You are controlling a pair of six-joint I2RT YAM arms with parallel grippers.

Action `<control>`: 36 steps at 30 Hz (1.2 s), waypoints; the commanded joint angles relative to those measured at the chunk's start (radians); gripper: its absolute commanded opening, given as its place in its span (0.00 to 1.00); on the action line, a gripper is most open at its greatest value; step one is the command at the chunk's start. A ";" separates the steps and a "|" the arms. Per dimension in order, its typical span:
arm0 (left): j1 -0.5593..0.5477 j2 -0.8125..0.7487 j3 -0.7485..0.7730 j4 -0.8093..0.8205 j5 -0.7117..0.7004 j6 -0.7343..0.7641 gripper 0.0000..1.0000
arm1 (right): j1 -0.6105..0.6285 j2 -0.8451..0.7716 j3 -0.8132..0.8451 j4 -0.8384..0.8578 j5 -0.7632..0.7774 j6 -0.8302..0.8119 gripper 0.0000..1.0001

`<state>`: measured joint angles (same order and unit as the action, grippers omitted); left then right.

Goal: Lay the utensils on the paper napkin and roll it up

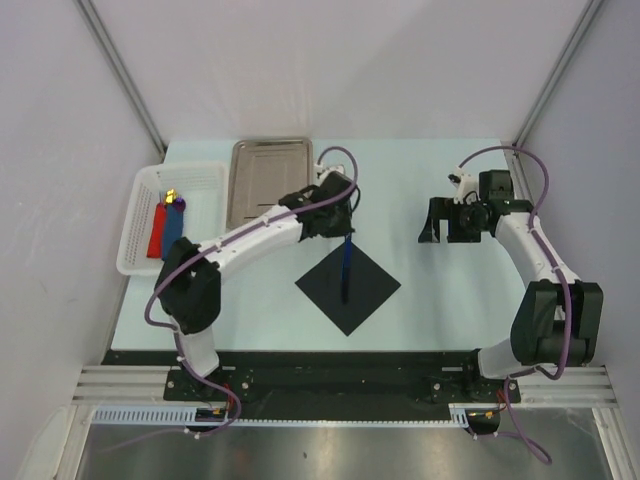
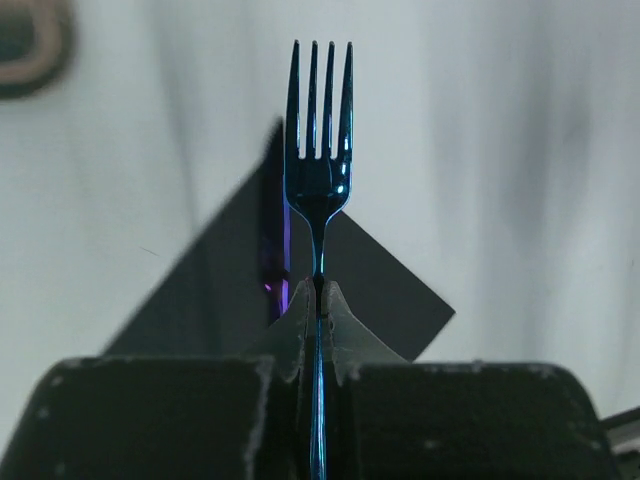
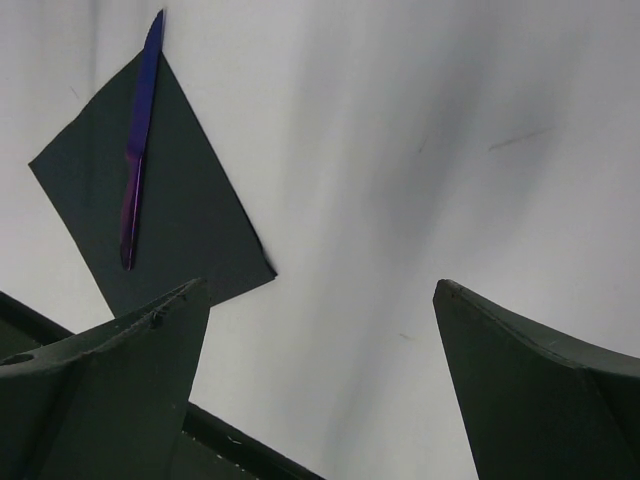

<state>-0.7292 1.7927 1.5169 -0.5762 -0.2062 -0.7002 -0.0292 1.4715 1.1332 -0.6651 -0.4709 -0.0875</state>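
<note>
My tabletop (image 1: 450,300): pale, mint-tinted, matte. Plain white enclosure walls (image 1: 330,60) on three sides, grey corner struts (image 1: 120,70) rising at the back corners. Black base rail (image 1: 330,372) along the near edge, brushed metal sheet (image 1: 350,450) below it. Light even, diffuse

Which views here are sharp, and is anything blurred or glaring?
Left wrist: the fork clamped in the left hand is crisp, with glints on its tines, while the napkin and knife behind it blur. Right wrist: knife and napkin are sharp; the right hand is open, its fingers dark near-silhouettes. Top: even light, mild sheen on the tray.
</note>
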 commanded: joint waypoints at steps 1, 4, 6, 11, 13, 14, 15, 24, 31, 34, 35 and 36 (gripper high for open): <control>-0.084 0.049 0.031 0.019 -0.009 -0.099 0.00 | 0.011 -0.062 -0.033 0.038 -0.020 0.023 1.00; -0.111 0.103 0.060 0.019 -0.022 -0.114 0.00 | 0.011 -0.074 -0.047 0.041 -0.018 0.017 1.00; -0.118 0.151 0.072 0.019 -0.021 -0.136 0.00 | 0.009 -0.082 -0.056 0.039 -0.018 0.014 1.00; -0.136 0.212 0.078 0.056 -0.064 -0.134 0.00 | 0.011 -0.086 -0.061 0.036 -0.014 0.012 1.00; -0.142 0.234 0.080 0.061 -0.071 -0.130 0.00 | 0.009 -0.088 -0.066 0.036 -0.014 0.011 1.00; -0.142 0.240 0.075 0.061 -0.071 -0.130 0.00 | 0.011 -0.088 -0.066 0.036 -0.014 0.011 1.00; -0.144 0.250 0.074 0.062 -0.068 -0.127 0.00 | 0.009 -0.088 -0.067 0.038 -0.014 0.008 1.00; -0.136 0.304 0.071 0.053 -0.082 -0.127 0.00 | 0.011 -0.082 -0.078 0.039 -0.023 0.015 1.00; -0.130 0.336 0.083 0.038 -0.088 -0.130 0.00 | 0.009 -0.082 -0.089 0.044 -0.015 0.022 1.00; -0.130 0.336 0.083 0.032 -0.087 -0.133 0.01 | 0.009 -0.080 -0.092 0.047 -0.014 0.025 1.00; -0.130 0.335 0.081 0.030 -0.090 -0.134 0.01 | 0.009 -0.079 -0.093 0.047 -0.015 0.025 1.00; -0.128 0.332 0.081 0.026 -0.094 -0.133 0.01 | 0.009 -0.080 -0.092 0.048 -0.014 0.025 1.00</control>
<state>-0.8612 2.1239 1.5635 -0.5411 -0.2691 -0.8127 -0.0212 1.4136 1.0405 -0.6487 -0.4797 -0.0769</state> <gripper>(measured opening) 0.010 0.994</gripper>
